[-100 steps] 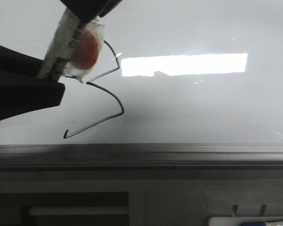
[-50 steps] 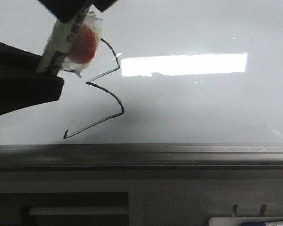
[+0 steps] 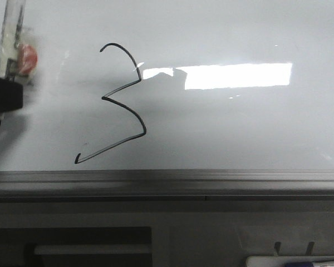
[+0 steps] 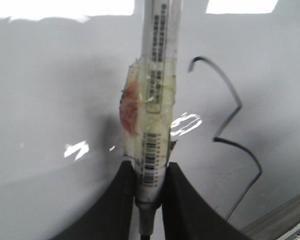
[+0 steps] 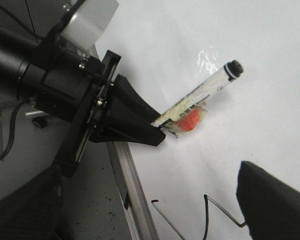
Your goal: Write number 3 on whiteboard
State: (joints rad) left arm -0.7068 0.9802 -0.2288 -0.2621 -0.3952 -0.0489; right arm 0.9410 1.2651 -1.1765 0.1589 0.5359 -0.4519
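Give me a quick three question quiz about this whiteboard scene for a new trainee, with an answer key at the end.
1. True or false: the number 3 on the whiteboard is fully drawn, top hook to lower tail.
2. What does the left gripper hold? A) an eraser B) a marker pen C) nothing
3. Fill in: in the front view the marker pen sits to the ___ of the number 3.

Key: 1 true. 2 B. 3 left.
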